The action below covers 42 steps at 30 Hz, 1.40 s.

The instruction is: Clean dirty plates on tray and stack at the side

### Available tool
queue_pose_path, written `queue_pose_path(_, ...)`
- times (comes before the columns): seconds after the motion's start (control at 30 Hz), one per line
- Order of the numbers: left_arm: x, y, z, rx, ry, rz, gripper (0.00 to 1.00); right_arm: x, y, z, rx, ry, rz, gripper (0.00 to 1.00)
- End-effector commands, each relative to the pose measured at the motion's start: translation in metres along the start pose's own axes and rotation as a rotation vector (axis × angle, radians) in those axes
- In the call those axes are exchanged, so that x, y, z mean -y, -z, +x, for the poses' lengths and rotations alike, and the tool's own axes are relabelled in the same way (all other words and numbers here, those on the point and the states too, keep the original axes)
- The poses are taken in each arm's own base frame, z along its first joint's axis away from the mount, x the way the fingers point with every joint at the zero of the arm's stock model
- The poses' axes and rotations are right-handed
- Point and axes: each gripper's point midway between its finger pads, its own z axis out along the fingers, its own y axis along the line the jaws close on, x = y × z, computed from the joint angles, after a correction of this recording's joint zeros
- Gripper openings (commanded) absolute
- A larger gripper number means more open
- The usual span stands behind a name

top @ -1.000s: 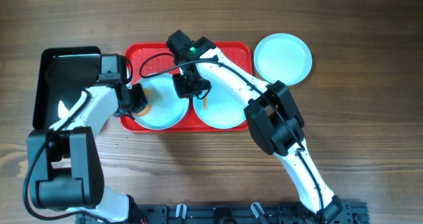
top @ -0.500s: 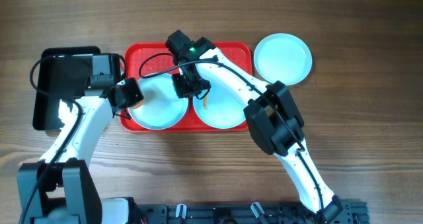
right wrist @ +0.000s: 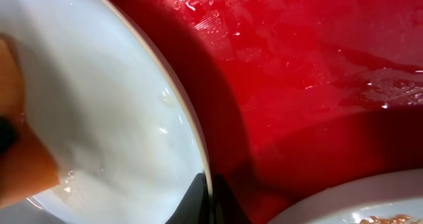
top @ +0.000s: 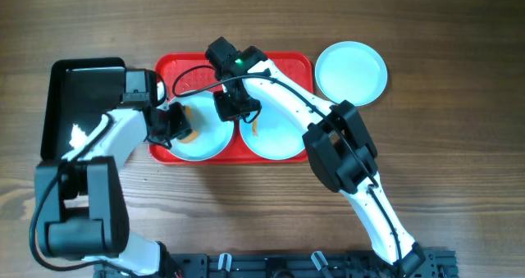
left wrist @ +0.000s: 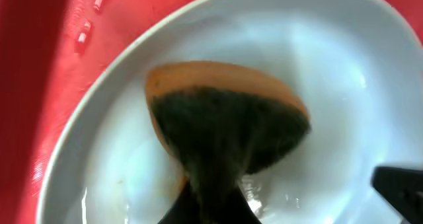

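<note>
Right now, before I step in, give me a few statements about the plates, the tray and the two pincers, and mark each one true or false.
1. Two plates sit on the red tray. True.
2. The third plate is stacked on the other two. False: it lies alone on the table, beside the tray.
3. The left pincer presses an orange sponge onto the left plate. True.
4. The right plate on the tray is spotless. False: an orange smear shows near its left edge.
5. The right pincer hangs over the third plate. False: it pinches the left plate's rim, between the two plates on the tray.
</note>
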Motion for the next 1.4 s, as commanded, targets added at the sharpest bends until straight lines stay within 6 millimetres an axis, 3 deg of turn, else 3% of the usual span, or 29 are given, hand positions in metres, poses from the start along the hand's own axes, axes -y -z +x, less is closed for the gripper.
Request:
queue_pose_path(0.0,-0.016,-0.015,0.014,-0.064,0.021,-0.056,0.04,0.004,-0.004,-0.004,0.011,-0.002,0.031,0.04)
queue_pose_path(0.13,-0.054,-0.007,0.009,-0.018,0.021,-0.273,0.04,0.004,-0.004,-0.003,0.010,-0.001,0.031,0.04)
queue_pose_path(0.33,-0.069,0.013,0.002,0.037,0.016,-0.385,0.04,0.004,-0.004,-0.003,0.010,-0.002,0.031,0.04)
queue_pose_path(0.47,-0.066,0.036,-0.011,0.126,0.010,-0.399,0.04,0.005,-0.004,-0.003,0.008,-0.002,0.032,0.04)
queue_pose_path(0.67,-0.045,0.085,-0.029,0.290,0.004,-0.328,0.04,0.004,-0.004,-0.005,0.016,0.000,0.028,0.04)
queue_pose_path(0.87,-0.029,0.133,-0.030,0.419,0.047,-0.255,0.04,0.005,0.009,-0.023,0.075,-0.004,0.008,0.04)
queue_pose_path(1.03,-0.025,0.136,-0.023,0.399,0.041,-0.223,0.04,0.013,0.052,-0.056,0.208,0.015,0.021,0.04)
queue_pose_path(1.2,-0.012,0.121,-0.013,0.317,0.032,-0.143,0.04,0.035,0.121,-0.083,0.408,0.045,0.177,0.04)
queue_pose_path(1.37,-0.008,0.110,-0.009,0.268,0.032,-0.114,0.04,0.059,0.196,-0.092,0.590,0.099,0.444,0.04)
